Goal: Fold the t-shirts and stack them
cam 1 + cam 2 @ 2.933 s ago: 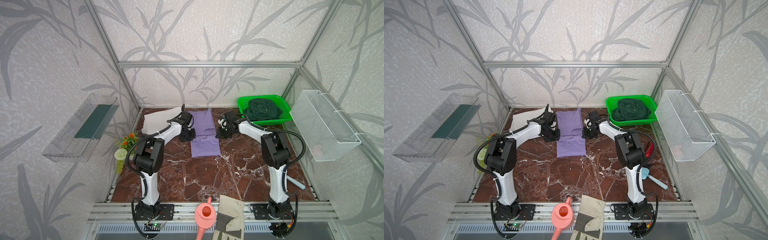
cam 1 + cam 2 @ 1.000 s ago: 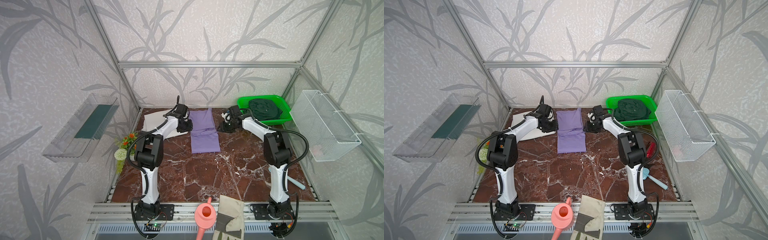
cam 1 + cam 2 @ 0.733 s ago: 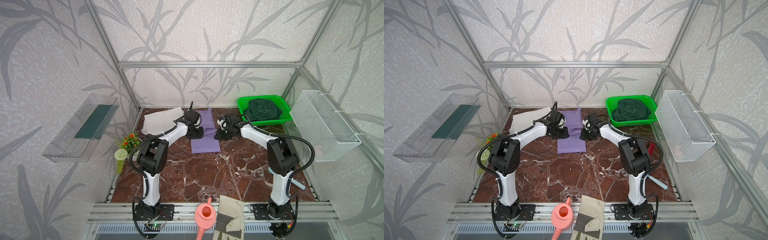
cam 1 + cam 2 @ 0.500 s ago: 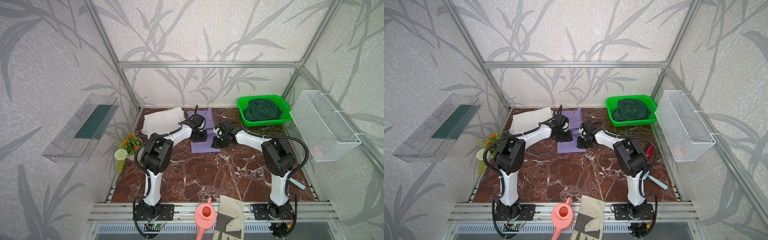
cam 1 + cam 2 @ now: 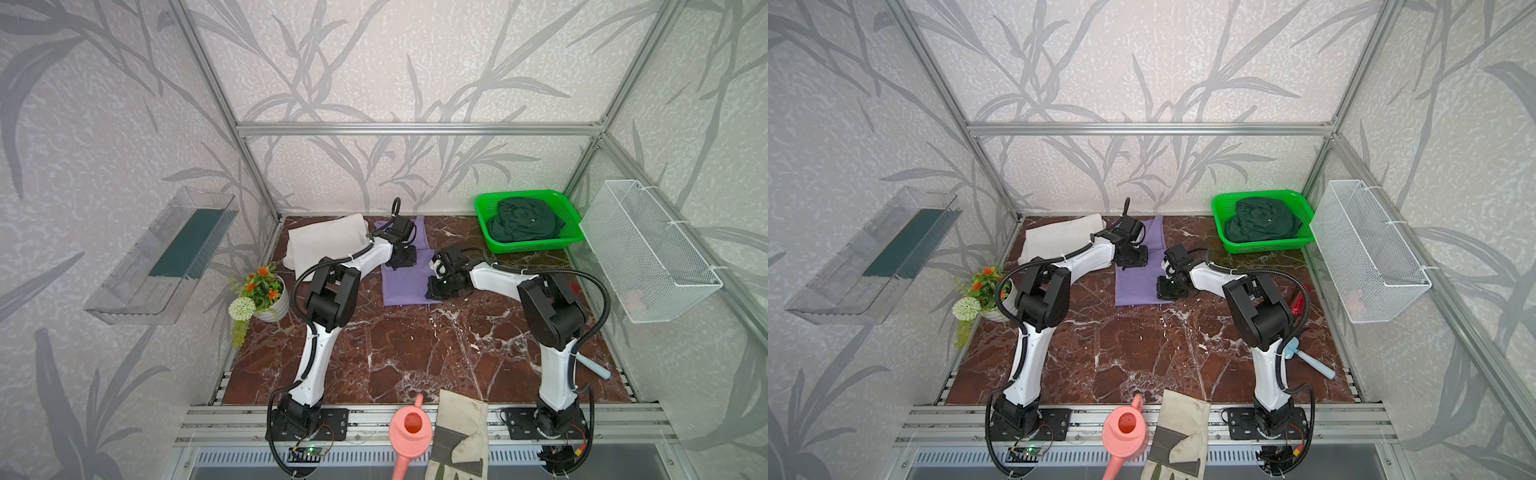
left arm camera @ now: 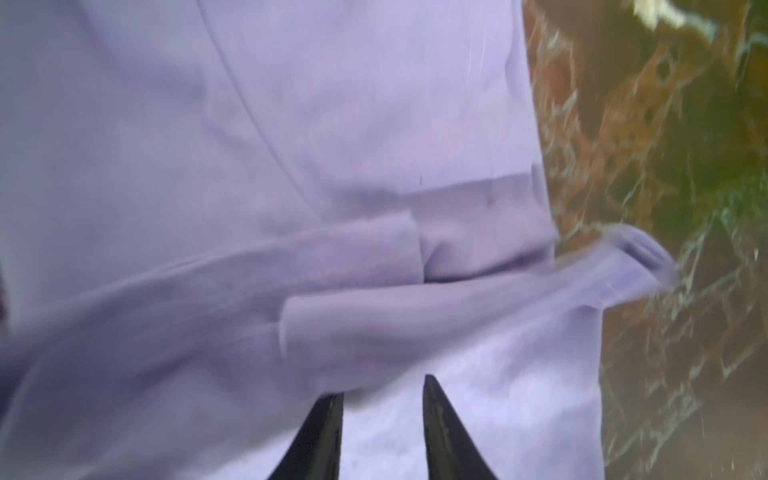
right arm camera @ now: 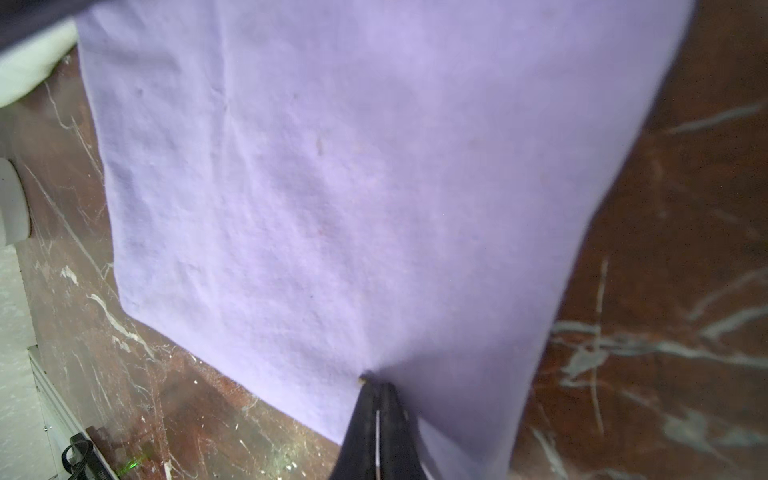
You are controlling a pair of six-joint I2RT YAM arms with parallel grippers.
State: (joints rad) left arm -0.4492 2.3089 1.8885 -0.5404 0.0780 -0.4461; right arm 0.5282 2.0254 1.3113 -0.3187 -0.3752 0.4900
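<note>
Right gripper [image 7: 374,384] has its two black fingers pressed tight together on the lavender t-shirt [image 7: 332,187], and the cloth puckers into a small gather at their tips. In a top view that pinch sits on the shirt's right side, close to its near corner.

Left gripper [image 6: 382,388] shows its fingers partly apart, with a bunched roll of lavender cloth lying across the tips. One tip is covered by the fabric, but that fold is not clamped between the fingers. In a top view this gripper is over the shirt's left side, about halfway along it.

The lavender shirt lies as a narrow strip on the dark red marble bench [image 5: 415,353], running from the middle of the back edge toward the centre. A white t-shirt [image 5: 324,241] lies folded in the back left corner, just beside the lavender one. The dark green t-shirt [image 5: 523,224] is heaped in a green basket [image 5: 528,248] at the back right corner.
</note>
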